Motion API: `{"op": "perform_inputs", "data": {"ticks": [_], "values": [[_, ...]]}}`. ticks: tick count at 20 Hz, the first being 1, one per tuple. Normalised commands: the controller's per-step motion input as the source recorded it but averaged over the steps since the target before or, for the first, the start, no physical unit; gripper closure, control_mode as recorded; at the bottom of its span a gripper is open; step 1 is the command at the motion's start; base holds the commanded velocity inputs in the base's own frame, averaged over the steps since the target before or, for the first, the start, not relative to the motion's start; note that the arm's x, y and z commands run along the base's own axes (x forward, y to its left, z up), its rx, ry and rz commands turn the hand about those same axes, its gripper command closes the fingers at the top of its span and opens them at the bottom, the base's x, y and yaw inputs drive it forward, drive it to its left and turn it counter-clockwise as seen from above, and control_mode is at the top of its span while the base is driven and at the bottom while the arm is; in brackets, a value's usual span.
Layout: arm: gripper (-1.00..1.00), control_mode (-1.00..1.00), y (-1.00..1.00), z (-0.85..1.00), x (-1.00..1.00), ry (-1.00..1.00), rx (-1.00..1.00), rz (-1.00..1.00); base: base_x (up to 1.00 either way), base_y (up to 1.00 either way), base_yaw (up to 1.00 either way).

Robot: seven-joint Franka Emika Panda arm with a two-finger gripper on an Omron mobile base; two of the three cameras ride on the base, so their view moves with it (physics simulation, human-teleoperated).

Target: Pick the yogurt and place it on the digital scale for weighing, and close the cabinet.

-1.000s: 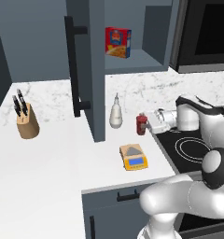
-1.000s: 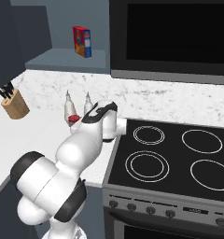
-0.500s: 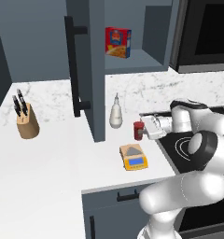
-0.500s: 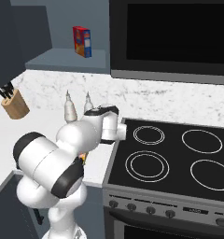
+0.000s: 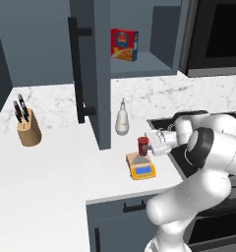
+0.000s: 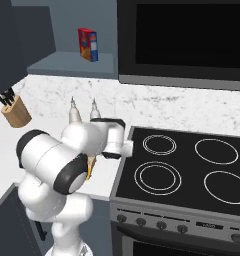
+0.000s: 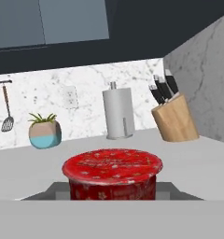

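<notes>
I'm in the placing step: the yogurt [image 5: 142,145] is over the scale [image 5: 141,166] and the cabinet [image 5: 90,74] door hangs open with its long handle [image 5: 78,74] toward me, so closing it is not yet done. My tool [image 5: 148,146] is clamped shut on the yogurt, gripping it from the stove [image 6: 184,170] side. In the left base view the cup sits at about 9 o'clock of the tool, right against it, and directly at 12 o'clock of the scale's blue display, over the grey plate. In the hand view the red lid [image 7: 112,165] is dead centre, with the grey fingers of the tool [image 7: 44,192] showing on both sides of it. I cannot tell whether the cup's base is touching the plate or hanging just above it.

My judgement for the next move: ease down until the cup rests flat, spread the tool, and back away toward 3 o'clock without nudging the cup. Then swing up to the open door at 10 o'clock of the scale and push it shut, keeping clear of the white bottle [image 5: 122,118] on the surface [image 5: 51,167].
</notes>
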Motion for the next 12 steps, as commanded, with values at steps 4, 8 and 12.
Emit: {"op": "perform_inputs", "data": {"ticks": [4, 8, 12], "values": [[1.00, -1.00, 0.01, -0.43, 0.07, -0.03, -0.02, 0.00, 0.00, 0.00, 0.00], [1.00, -1.00, 0.01, -0.30, 0.09, -0.03, -0.01, 0.00, 0.00, 0.00, 0.00], [1.00, -1.00, 0.00, -0.27, 0.12, -0.06, 0.00, 0.00, 0.00, 0.00, 0.00]]}}
